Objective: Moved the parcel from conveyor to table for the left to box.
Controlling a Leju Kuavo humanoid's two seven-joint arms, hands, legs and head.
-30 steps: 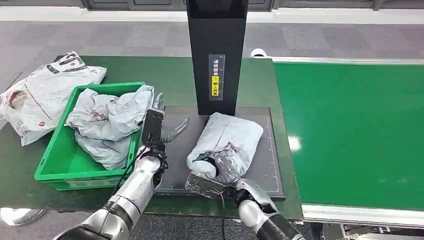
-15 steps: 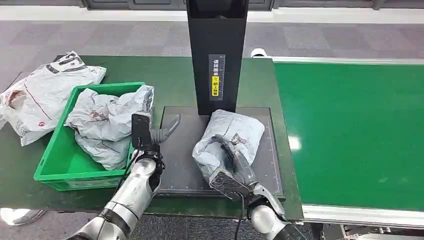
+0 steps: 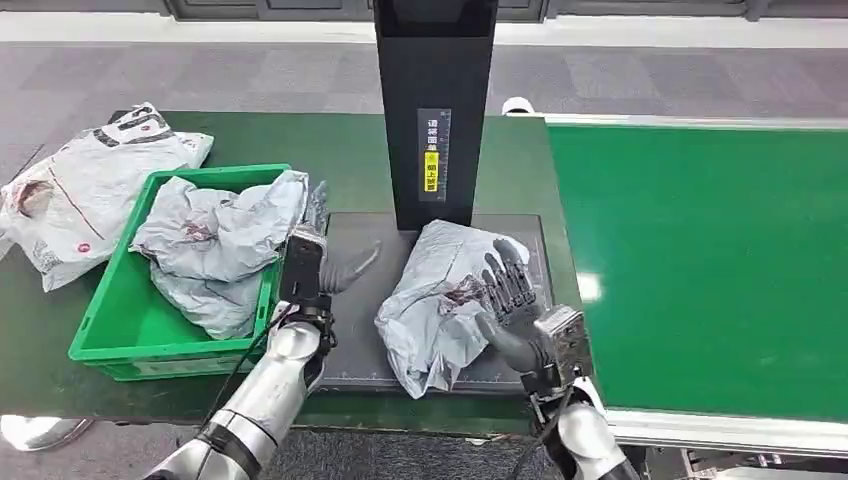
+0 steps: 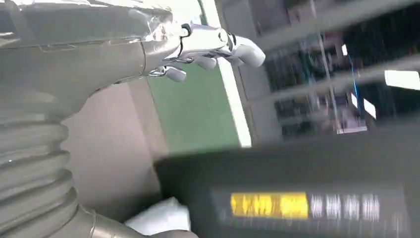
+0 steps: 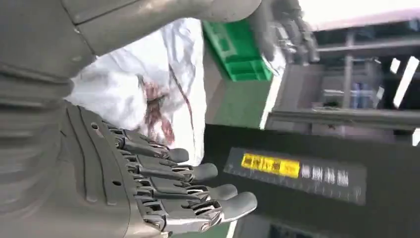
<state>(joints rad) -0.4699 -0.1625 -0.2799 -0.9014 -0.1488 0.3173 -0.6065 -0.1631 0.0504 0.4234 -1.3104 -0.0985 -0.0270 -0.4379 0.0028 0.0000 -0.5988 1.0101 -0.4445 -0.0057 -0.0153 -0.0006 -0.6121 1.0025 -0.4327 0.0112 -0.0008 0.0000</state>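
Grey parcel (image 3: pixel 448 297) lies crumpled on the dark mat (image 3: pixel 361 330), near side of the black scanner post (image 3: pixel 434 110), left of the green conveyor (image 3: pixel 700 260). Right hand (image 3: pixel 512 305) released, fingers spread, at the parcel's right edge; contact unclear. Left hand (image 3: pixel 318 262) holds nothing, fingers apart, over the mat's left side beside the green bin (image 3: pixel 112 330), which holds more grey bags (image 3: pixel 215 245). White bag (image 3: pixel 85 185) far left on the table.

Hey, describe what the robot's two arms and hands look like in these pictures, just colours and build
Both arms are shiny silver with black bands near the lower segments. The left hand and right hand have dark grey fingers, a thicker grey thumb and a boxy wrist block. Black cables run along each forearm. Wrist views show grey ribbed covers behind the hands.
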